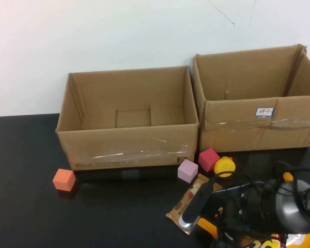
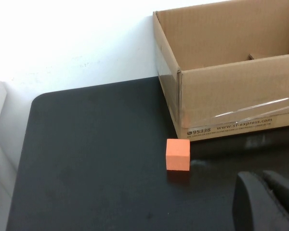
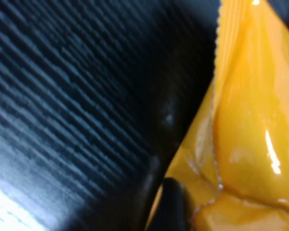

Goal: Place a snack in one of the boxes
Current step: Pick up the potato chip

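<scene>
Shows two open-topped boxes side by side at the back of a black desk (image 1: 31,206), against a white wall. Puts the left box (image 1: 126,119) a little nearer than the right box (image 1: 258,103), with their near corners almost touching. Picks out clear tape across both fronts and a small white label (image 1: 264,111) on the right one. Reveals nothing inside either box.

Finds the right pincer (image 1: 219,227) low at the desk's near right edge, pointing down over a glossy yellow bag (image 1: 294,242) that lies flat on the desk. Fills the right wrist view with that bag's crimped seam, very close, beside the dark desk. Leaves unclear whether this pincer is apart or together; cannot tell.

Places a brown packet (image 1: 186,204) on the desk just left of the right arm, partly under it. Lines up a lilac cube (image 1: 187,170), a magenta cube (image 1: 208,159) and a small yellow toy (image 1: 225,166) between that packet and the boxes' fronts, the lilac cube just in front of the left box's right corner.

Sets an orange cube (image 1: 64,180) alone near the left box's left front corner, close but not touching.

Catches the left pincer (image 2: 261,180) only in the left wrist view, pressed together and empty, held high and pointing forward.
</scene>
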